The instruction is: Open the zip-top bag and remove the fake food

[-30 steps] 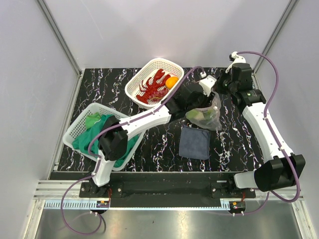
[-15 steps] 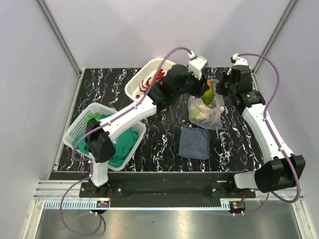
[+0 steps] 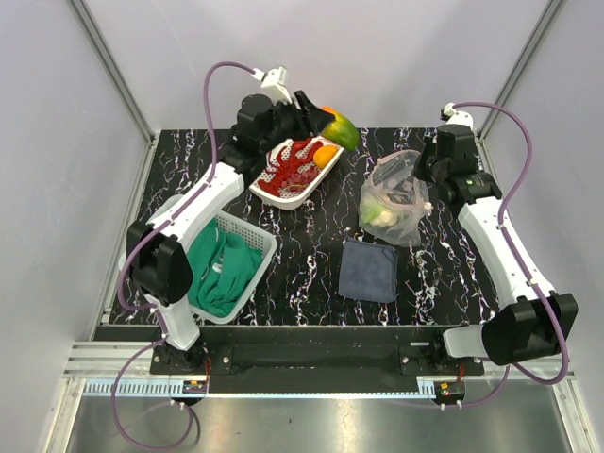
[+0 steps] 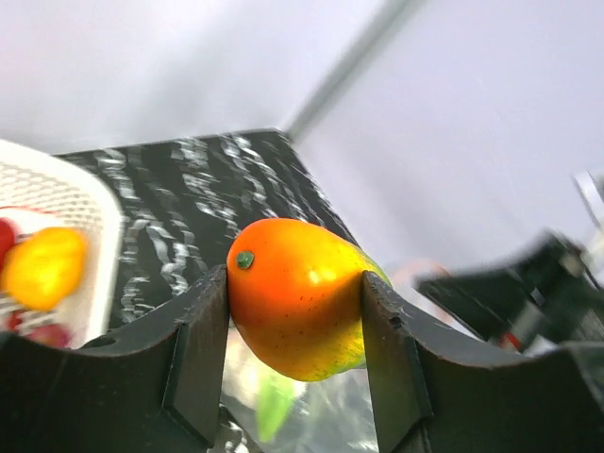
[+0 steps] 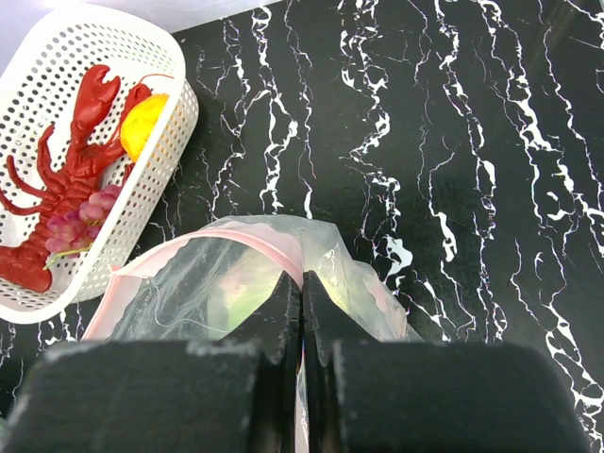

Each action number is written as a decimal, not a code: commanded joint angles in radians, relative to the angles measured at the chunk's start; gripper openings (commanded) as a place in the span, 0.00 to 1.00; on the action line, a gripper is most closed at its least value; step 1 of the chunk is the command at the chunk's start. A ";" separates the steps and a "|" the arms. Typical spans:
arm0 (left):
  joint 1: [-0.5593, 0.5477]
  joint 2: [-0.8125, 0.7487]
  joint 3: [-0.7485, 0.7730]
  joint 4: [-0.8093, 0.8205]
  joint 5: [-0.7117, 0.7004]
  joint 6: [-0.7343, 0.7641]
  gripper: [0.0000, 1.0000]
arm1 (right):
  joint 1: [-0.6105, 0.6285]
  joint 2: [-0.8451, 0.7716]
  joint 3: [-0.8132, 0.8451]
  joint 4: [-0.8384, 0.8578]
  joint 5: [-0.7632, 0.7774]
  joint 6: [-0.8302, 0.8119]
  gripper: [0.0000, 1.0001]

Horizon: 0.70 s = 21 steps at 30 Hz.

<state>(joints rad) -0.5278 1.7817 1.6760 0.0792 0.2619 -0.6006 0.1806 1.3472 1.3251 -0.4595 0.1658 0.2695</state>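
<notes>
**Left wrist view:** white basket [image 4: 66,203] and red pieces [image 4: 6,236] are cut by the left edge. The zip-top bag [image 4: 321,415] beneath the mango [image 4: 297,297] is out of focus, and a green piece [image 4: 274,408] in it is unidentifiable. The right arm [image 4: 528,293] is a dark blur.

**Right wrist view:** the right gripper [image 5: 302,283] hides the bag's near part. The contents are hazy through the plastic, and the lobster [image 5: 66,179] has its tail meeting the left edge.

**Top view:** the left arm [image 3: 189,212] covers part of the cloth basket [image 3: 257,247].
</notes>
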 commanded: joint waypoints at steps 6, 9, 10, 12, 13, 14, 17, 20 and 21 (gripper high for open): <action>0.138 0.201 0.180 -0.136 -0.216 -0.053 0.00 | -0.001 0.001 -0.007 0.036 0.034 -0.007 0.00; 0.166 0.264 0.165 -0.054 -0.259 -0.034 0.00 | -0.003 0.007 -0.003 0.044 0.029 -0.009 0.00; 0.172 0.284 0.169 -0.032 -0.260 -0.030 0.00 | -0.001 0.012 0.000 0.047 0.025 -0.007 0.00; 0.184 0.350 0.198 -0.012 -0.294 -0.010 0.00 | -0.003 0.013 0.002 0.050 0.017 -0.009 0.00; 0.190 0.373 0.240 -0.013 -0.300 -0.002 0.00 | -0.003 0.020 0.002 0.053 0.015 -0.007 0.00; 0.193 0.395 0.258 -0.012 -0.308 0.011 0.00 | -0.003 0.020 0.002 0.055 0.014 -0.009 0.00; 0.198 0.470 0.320 -0.032 -0.342 0.024 0.11 | -0.001 0.026 -0.003 0.061 0.011 -0.010 0.00; 0.204 0.519 0.317 -0.010 -0.384 0.060 0.41 | -0.003 0.033 0.002 0.067 0.005 -0.009 0.00; 0.206 0.522 0.312 -0.007 -0.392 0.068 0.49 | -0.003 0.035 0.003 0.065 0.001 -0.009 0.00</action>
<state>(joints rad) -0.3252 2.3001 1.9350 -0.0082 -0.0517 -0.5938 0.1802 1.3750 1.3212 -0.4370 0.1669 0.2691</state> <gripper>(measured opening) 0.537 0.009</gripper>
